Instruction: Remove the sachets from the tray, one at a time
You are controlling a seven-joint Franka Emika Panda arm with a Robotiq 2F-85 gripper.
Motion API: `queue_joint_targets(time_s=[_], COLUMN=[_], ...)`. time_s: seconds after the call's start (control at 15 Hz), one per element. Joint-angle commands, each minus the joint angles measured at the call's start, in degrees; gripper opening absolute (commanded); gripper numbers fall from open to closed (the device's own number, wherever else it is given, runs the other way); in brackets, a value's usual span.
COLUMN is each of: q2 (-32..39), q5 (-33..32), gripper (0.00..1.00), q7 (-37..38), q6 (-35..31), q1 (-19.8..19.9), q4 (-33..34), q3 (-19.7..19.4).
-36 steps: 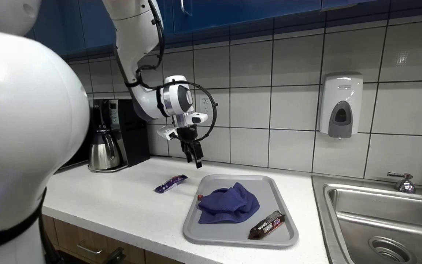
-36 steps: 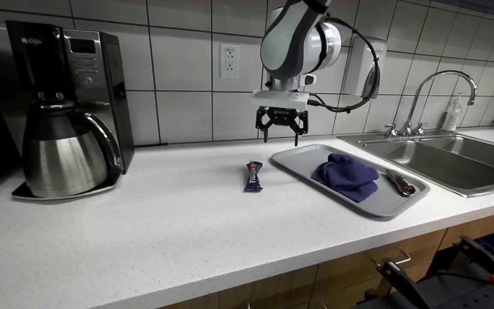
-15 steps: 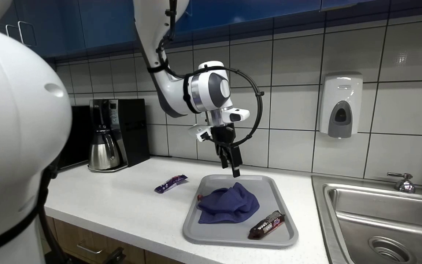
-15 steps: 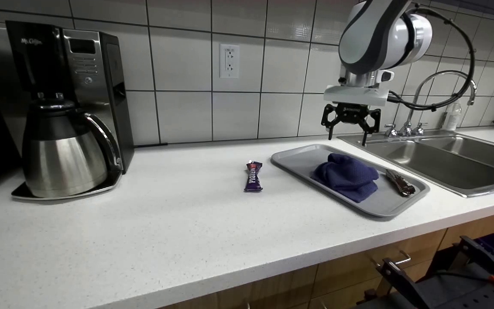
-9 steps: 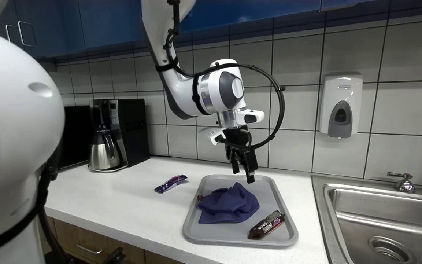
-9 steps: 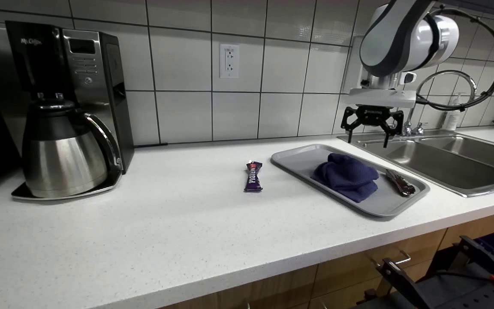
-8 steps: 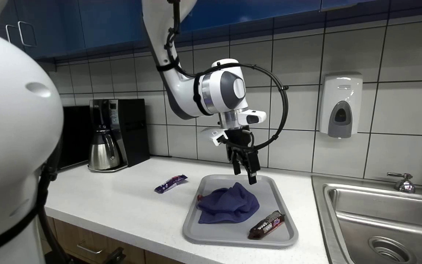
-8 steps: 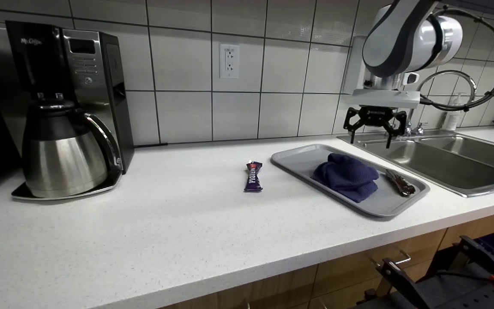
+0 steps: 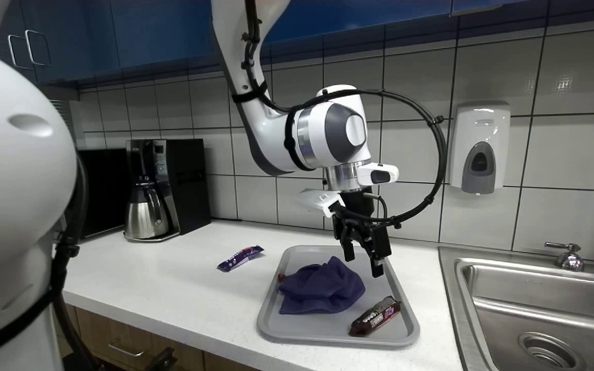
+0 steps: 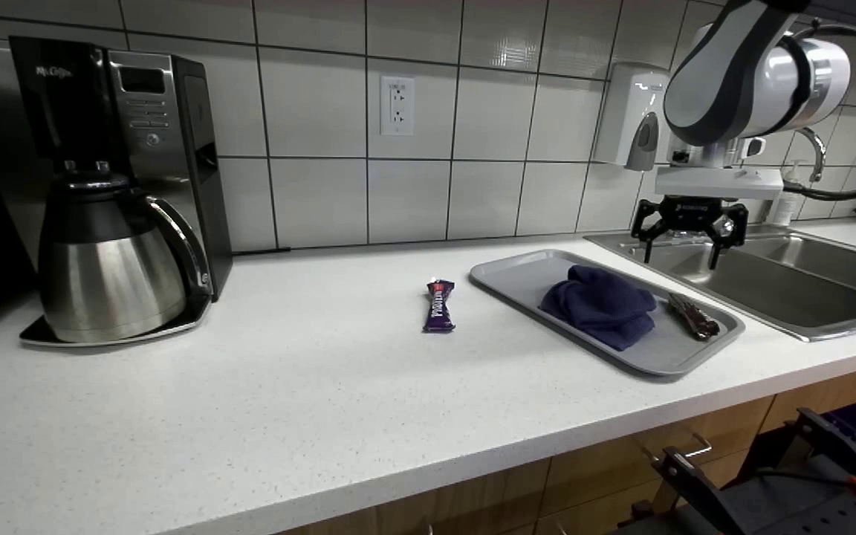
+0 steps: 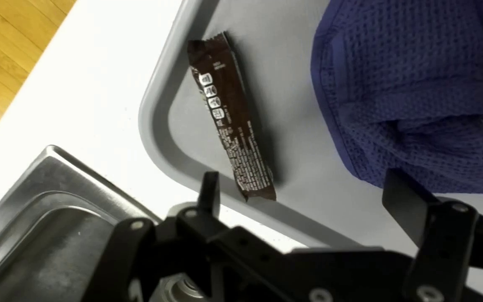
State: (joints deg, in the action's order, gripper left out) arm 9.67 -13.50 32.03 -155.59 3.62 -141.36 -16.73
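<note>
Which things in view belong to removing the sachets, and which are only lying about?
Job:
flat grey rectangular tray
long dark brown sachet, on it
glossy purple sachet, beside it
perhaps the small red tip at its rim

Lying about:
crumpled purple-blue cloth, on the tray
black-and-steel coffee maker

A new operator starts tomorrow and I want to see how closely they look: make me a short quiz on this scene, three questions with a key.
1. Fill in: the brown sachet lies on the tray, while the purple sachet lies on the ____.
2. True or false: the gripper stands open, apart from the brown sachet.
3. In an exterior view, what shows at the edge of the purplish-blue cloth nearest the purple sachet?

Key:
1. Counter.
2. True.
3. A small red bit; what it belongs to cannot be told.
</note>
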Motion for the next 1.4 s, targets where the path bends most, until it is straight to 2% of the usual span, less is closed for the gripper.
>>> queue_joint_targets(time_s=[0.0,0.53,1.33], q2=[-1.4,2.1,9.3], q5=[-0.9,0.5,3.8], gripper=[1.00,1.00,1.00], q7=[-3.3,-5.2,-6.6], q6=[-1.3,-2.7,-5.9], q1=[1.7,2.4,1.5], q4=[-2.2,-1.7,1.1], q3=[-1.0,-1.8,-2.3])
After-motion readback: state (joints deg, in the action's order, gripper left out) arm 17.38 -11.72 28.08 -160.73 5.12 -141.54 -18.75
